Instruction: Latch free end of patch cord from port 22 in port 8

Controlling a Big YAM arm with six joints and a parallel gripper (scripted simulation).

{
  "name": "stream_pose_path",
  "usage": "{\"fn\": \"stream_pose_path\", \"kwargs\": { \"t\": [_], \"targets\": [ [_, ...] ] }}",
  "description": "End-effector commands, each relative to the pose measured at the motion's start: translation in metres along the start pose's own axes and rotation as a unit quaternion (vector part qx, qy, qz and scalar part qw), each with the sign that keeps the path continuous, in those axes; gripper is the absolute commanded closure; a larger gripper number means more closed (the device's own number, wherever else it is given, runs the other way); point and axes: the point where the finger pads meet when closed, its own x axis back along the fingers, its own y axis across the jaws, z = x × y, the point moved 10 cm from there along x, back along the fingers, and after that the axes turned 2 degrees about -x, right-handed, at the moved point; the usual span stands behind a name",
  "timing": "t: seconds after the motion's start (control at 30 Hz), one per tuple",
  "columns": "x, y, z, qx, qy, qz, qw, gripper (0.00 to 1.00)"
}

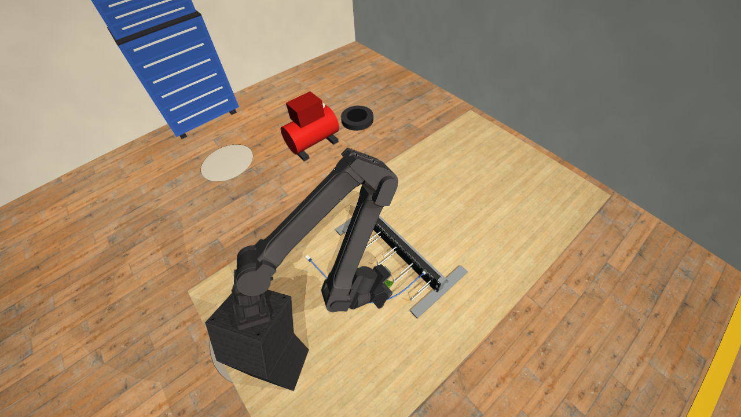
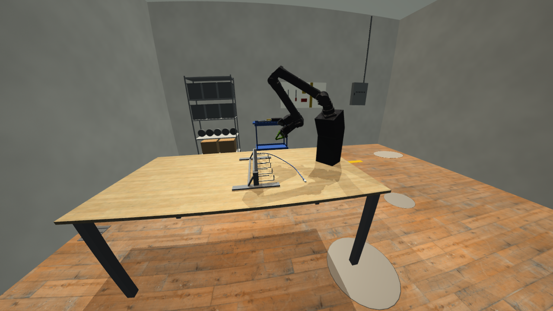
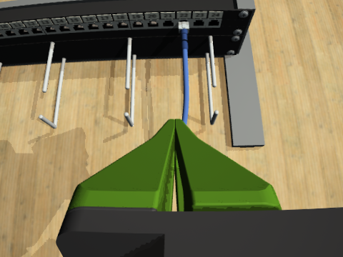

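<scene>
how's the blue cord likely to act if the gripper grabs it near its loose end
The blue cord will probably flex, since it is thin and curved. Lifting likely won't free it entirely, as one end sits in port 22. A hard pull might shift the rack, which stands on flat feet.

- The black robot arm (image 1: 318,220) (image 2: 286,99) rises from a black pedestal (image 1: 235,342) (image 2: 328,139) at one end of the pale wooden table (image 1: 518,181) (image 2: 173,185) (image 3: 296,143), bends at its elbow and reaches down towards the patch-panel rack (image 1: 409,252) (image 2: 255,177) (image 3: 107,50).
- Green shows at the tip of the gripper (image 1: 389,283) (image 2: 277,138) (image 3: 175,120), near the rack's pale rods (image 1: 404,269) (image 2: 266,180) (image 3: 128,64).
- A blue patch cord (image 1: 409,290) (image 2: 289,164) (image 3: 186,86) curves from the rack, passes out of sight behind the arm and ends in a white plug (image 1: 308,259) (image 2: 304,180) between pedestal and rack.
- A flat grey foot (image 1: 432,300) (image 2: 247,159) (image 3: 246,107) crosses the rack's nearer end.
- Beyond the table, a red compressor (image 1: 313,129) stands beside a black tyre (image 1: 344,120).
- A blue drawer cabinet (image 1: 178,77) stands by the cream wall (image 1: 279,41).
</scene>
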Motion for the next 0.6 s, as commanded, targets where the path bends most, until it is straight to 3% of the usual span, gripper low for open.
{"fn": "stream_pose_path", "kwargs": {
  "t": [0.0, 0.2, 0.47, 0.57],
  "targets": [
    [-0.001, 0.003, -0.006, 0.016, -0.014, -0.005, 1.000, 1.00],
    [-0.020, 0.005, -0.002, 0.011, -0.018, -0.010, 1.000, 1.00],
    [-0.085, 0.006, -0.003, 0.005, -0.015, -0.011, 1.000, 1.00],
    [-0.093, 0.007, -0.003, 0.005, -0.014, -0.011, 1.000, 1.00]
  ]
}}
